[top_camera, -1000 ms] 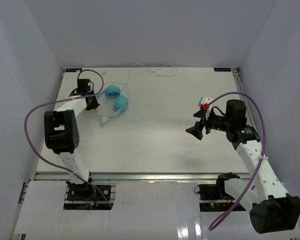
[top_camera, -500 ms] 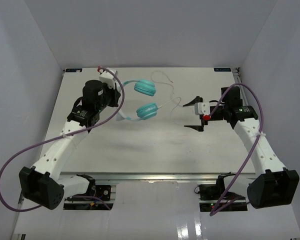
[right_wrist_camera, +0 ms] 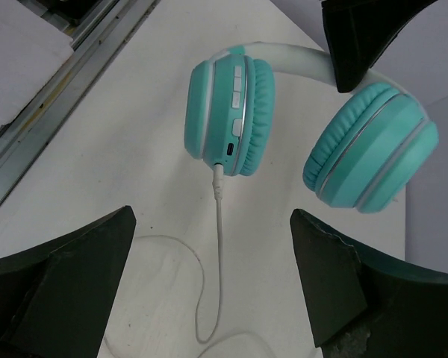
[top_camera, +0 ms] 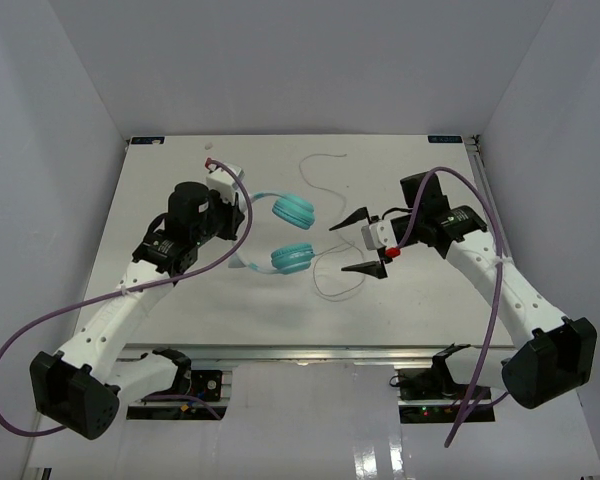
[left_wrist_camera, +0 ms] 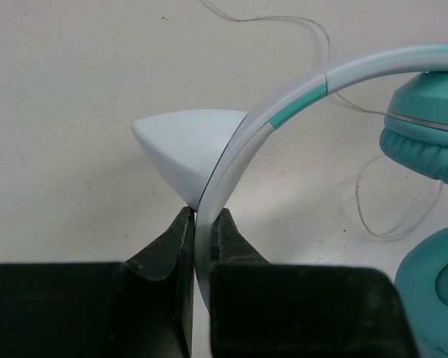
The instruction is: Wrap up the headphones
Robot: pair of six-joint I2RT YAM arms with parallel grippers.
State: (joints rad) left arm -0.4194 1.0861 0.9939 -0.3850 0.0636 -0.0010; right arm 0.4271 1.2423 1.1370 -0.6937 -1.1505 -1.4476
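Pinching the headband [left_wrist_camera: 299, 101] in my left jaws, I hold the headphones [top_camera: 291, 258] up over mid-worktop [top_camera: 430, 300] so my right jaws, spread wide just beside, can gather the trailing cord [right_wrist_camera: 218, 246].

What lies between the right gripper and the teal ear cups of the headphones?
Only the thin white cord of the headphones, plugged into one ear cup, crosses the table toward the open right gripper. The right wrist view shows it.
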